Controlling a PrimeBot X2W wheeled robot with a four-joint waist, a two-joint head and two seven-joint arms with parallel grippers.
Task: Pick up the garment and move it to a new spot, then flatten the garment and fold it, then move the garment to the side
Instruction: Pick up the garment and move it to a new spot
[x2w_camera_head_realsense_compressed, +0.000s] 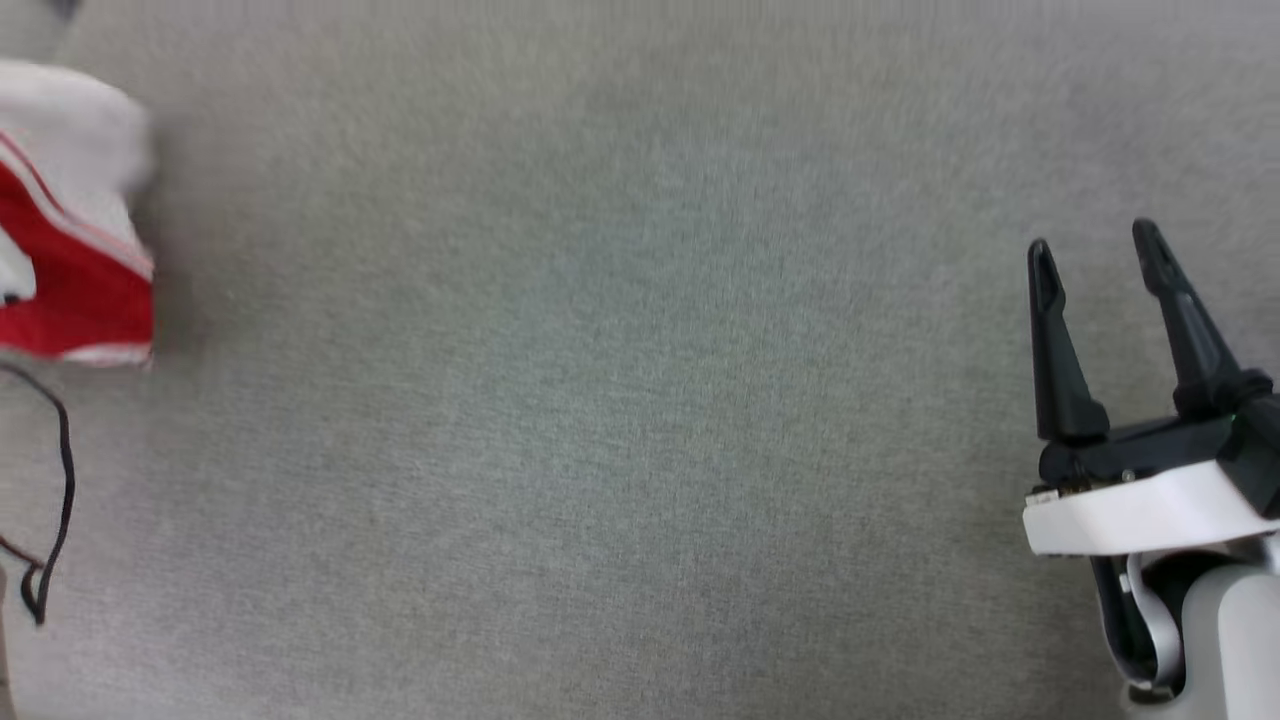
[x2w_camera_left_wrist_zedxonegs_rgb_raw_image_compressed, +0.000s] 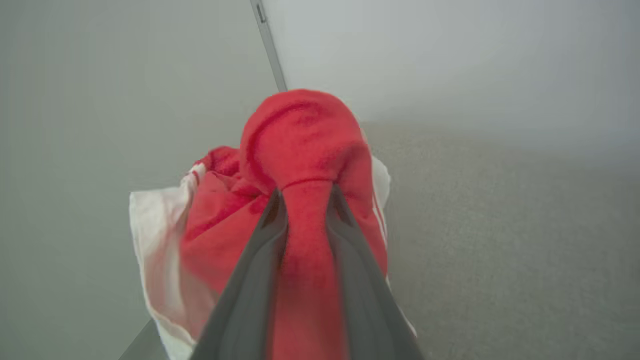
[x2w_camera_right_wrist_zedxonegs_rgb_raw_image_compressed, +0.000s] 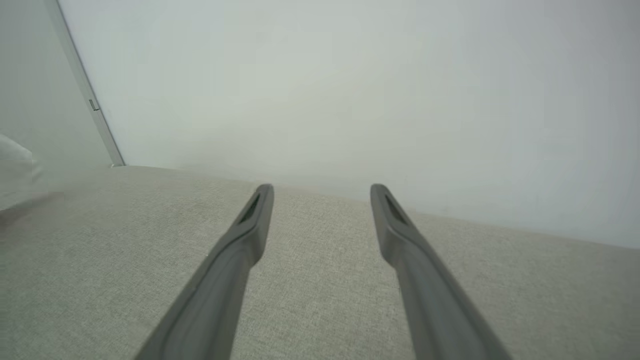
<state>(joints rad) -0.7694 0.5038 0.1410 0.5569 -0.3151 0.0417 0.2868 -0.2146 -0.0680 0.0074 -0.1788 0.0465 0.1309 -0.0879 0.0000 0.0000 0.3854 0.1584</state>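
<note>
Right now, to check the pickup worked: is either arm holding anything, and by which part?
The left fingers pinch the shirt by a bunched fold of its red cloth. The right fingers stand open, holding nothing.

Left gripper (x2w_camera_left_wrist_zedxonegs_rgb_raw_image_compressed: 306, 197) rises from 6 o'clock, both fingers pinched tight on a fold of the garment (x2w_camera_left_wrist_zedxonegs_rgb_raw_image_compressed: 300, 135). Red cloth bulges in a rounded lump just past the fingertips, toward 12. White sleeve (x2w_camera_left_wrist_zedxonegs_rgb_raw_image_compressed: 160, 260) hangs at 8 o'clock. Grey woven surface (x2w_camera_left_wrist_zedxonegs_rgb_raw_image_compressed: 500, 250) spans 3 to 5 o'clock, with a pale wall (x2w_camera_left_wrist_zedxonegs_rgb_raw_image_compressed: 450, 60) above it. Thin grey strip (x2w_camera_left_wrist_zedxonegs_rgb_raw_image_compressed: 270, 50) runs from 12 o'clock down behind the lump.
</note>
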